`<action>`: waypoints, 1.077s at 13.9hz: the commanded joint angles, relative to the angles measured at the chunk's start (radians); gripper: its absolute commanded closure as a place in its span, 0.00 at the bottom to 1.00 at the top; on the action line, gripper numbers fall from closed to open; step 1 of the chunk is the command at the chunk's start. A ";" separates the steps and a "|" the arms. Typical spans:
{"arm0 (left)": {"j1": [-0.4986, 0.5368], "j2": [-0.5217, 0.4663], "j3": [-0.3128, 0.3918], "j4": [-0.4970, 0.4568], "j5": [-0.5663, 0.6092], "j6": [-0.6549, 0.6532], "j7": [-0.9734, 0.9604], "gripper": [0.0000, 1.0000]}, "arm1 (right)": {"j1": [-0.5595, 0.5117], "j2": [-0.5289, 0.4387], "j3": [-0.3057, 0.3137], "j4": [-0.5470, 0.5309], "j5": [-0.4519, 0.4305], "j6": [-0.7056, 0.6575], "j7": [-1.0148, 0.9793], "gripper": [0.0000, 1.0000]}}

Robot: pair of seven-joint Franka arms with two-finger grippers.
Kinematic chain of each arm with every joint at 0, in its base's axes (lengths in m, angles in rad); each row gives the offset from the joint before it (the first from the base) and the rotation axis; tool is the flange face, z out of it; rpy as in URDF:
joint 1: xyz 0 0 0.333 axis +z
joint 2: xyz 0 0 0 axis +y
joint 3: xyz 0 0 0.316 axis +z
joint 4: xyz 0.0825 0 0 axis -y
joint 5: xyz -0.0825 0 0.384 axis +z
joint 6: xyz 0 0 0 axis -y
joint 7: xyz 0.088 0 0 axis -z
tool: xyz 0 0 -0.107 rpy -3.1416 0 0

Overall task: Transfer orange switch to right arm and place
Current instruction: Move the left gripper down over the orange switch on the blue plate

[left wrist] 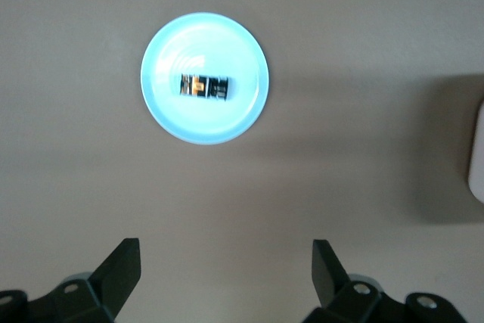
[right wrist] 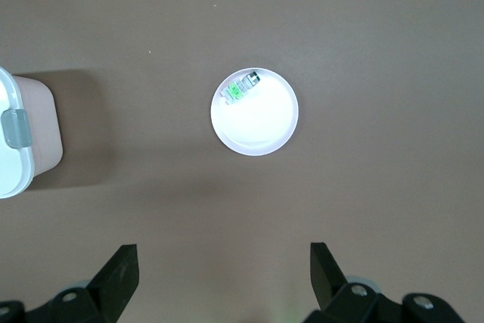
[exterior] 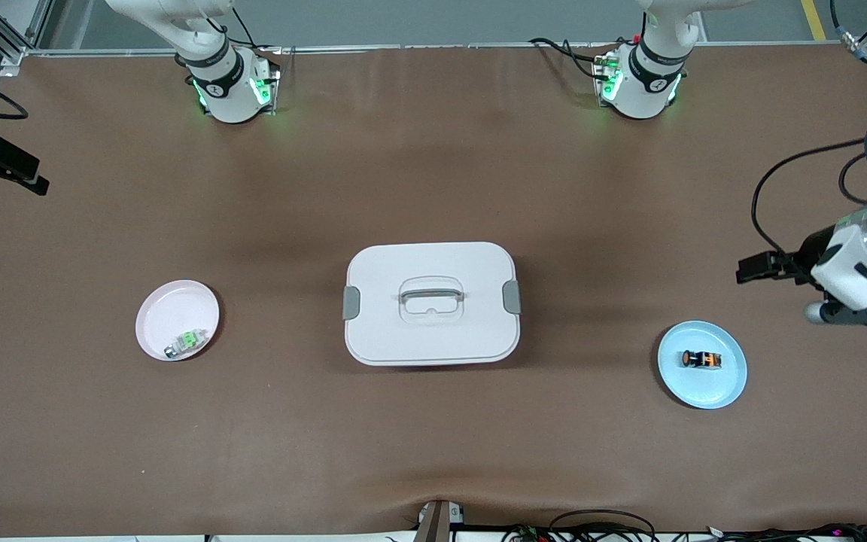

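The orange switch (exterior: 701, 360), a tiny black cylinder with orange bands, lies on its side in the blue plate (exterior: 731, 380) toward the left arm's end of the table.

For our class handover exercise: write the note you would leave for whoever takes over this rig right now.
Left gripper: open, empty, up over bare table at its own end.
Right gripper: open, empty, waiting at its end.
Tiny black-and-orange cylindrical switch: lying on the round light-blue plate.
Done: nothing yet.
Left: left arm picks the switch, passes it to the right gripper, which places it.
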State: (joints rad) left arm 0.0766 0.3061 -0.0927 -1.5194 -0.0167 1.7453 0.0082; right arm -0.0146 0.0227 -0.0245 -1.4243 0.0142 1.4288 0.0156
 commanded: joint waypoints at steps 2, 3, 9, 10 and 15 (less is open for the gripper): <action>0.006 0.094 -0.001 0.036 0.023 0.062 0.019 0.00 | -0.002 -0.017 0.002 -0.008 0.007 0.001 0.003 0.00; 0.006 0.114 -0.001 0.036 0.043 0.088 0.021 0.00 | -0.001 -0.017 0.002 -0.008 0.007 0.001 0.003 0.00; 0.006 0.244 -0.001 0.030 0.073 0.245 0.021 0.00 | 0.005 -0.015 0.008 -0.002 0.009 0.025 0.004 0.00; 0.000 0.267 -0.001 0.027 0.075 0.278 0.022 0.00 | 0.005 -0.015 0.006 -0.002 0.009 0.027 0.004 0.00; 0.006 0.344 -0.001 0.025 0.121 0.336 0.137 0.00 | -0.002 -0.015 0.003 -0.005 0.009 0.024 0.004 0.00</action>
State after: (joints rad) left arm 0.0802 0.6370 -0.0929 -1.5157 0.0800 2.0783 0.0964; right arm -0.0090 0.0227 -0.0218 -1.4236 0.0152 1.4537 0.0156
